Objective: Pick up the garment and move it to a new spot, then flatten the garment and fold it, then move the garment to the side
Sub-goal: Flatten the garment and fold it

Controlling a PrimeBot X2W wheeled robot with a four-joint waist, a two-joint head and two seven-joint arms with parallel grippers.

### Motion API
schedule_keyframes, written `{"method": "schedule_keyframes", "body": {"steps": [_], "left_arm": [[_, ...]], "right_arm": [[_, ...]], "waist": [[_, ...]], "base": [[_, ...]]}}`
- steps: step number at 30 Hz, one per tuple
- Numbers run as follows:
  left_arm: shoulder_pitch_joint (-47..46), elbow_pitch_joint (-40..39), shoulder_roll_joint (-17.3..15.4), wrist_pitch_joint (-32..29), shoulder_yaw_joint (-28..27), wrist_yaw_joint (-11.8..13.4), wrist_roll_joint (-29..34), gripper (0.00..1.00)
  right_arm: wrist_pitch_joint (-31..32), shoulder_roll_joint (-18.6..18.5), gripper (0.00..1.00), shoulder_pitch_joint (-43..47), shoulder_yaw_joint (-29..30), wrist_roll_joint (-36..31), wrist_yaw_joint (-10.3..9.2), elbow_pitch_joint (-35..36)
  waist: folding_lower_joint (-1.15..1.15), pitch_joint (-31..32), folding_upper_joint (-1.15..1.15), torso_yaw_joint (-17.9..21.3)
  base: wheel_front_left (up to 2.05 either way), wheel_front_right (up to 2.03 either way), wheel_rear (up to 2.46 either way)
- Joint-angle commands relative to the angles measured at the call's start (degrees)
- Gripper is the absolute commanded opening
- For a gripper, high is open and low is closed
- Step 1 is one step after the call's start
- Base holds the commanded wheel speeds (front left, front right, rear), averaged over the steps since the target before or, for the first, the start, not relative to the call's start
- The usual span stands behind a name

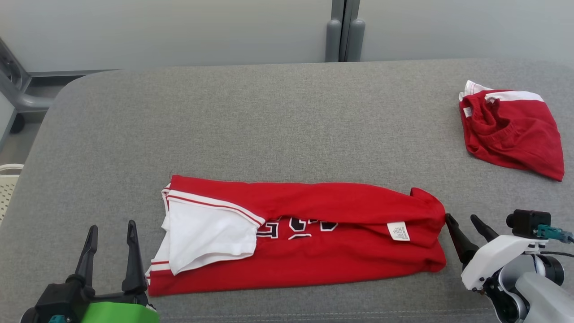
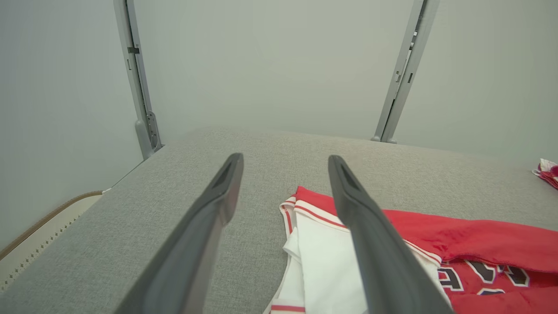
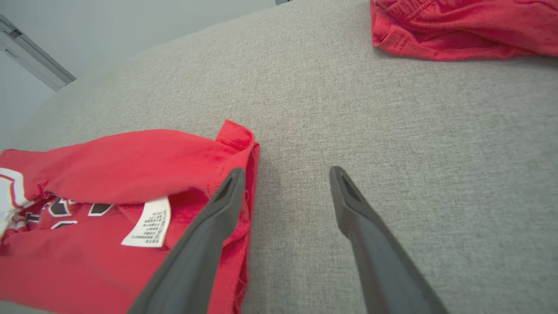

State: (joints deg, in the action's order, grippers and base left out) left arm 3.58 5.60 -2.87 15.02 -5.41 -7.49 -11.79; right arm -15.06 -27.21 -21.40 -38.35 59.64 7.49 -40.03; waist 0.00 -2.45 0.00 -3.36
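Grey fabric table (image 1: pixel 287 112), red garment (image 1: pixel 341 264), pale wall (image 1: pixel 179 27)

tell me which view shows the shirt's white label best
The right wrist view: the label is close and large. The head view has it small on the shirt. The left wrist view faces the shirt's sleeve end.

The left gripper (image 1: pixel 112 226) is sitting at the lower left of the head view. Its two dark fingers (image 1: pixel 133 255) are pointing up and standing apart, gripping nothing, above a green wrist (image 1: pixel 119 312). The right gripper (image 1: pixel 462 218) is reaching in from the lower right, slanting up and leftward. It is also spread and holding nothing, on a white wrist (image 1: pixel 493 255) carrying a small dark camera (image 1: pixel 527 223).
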Motion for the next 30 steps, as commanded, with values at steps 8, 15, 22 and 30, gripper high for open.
{"method": "schedule_keyframes", "body": {"steps": [8,15,22,30], "left_arm": [[1.9,1.2,-0.1,0.1,-1.3,0.3,4.3,1.0],[2.1,2.8,-0.1,0.1,-1.4,0.3,5.1,1.0],[1.9,3.0,-0.1,0.1,-0.6,0.2,4.7,1.0],[1.4,2.8,-0.1,0.1,0.5,0.2,4.4,1.0]], "right_arm": [[-0.2,1.8,1.0,3.2,4.0,-5.6,-0.01,2.3],[0.3,2.8,1.0,4.8,5.0,-7.7,-0.01,2.4],[0.0,4.1,1.0,3.0,5.7,-9.6,-0.01,2.3],[3.1,4.4,1.0,-3.9,4.5,-13.4,-0.01,-1.1]], "waist": [[0.0,0.8,0.0,-0.2],[0.0,1.5,0.0,-0.3],[0.0,1.6,0.0,-0.4],[0.0,1.8,0.0,-1.0]], "base": [[0.0,0.0,0.0],[0.0,0.0,0.0],[0.0,0.0,0.0],[0.0,0.0,0.0]]}}
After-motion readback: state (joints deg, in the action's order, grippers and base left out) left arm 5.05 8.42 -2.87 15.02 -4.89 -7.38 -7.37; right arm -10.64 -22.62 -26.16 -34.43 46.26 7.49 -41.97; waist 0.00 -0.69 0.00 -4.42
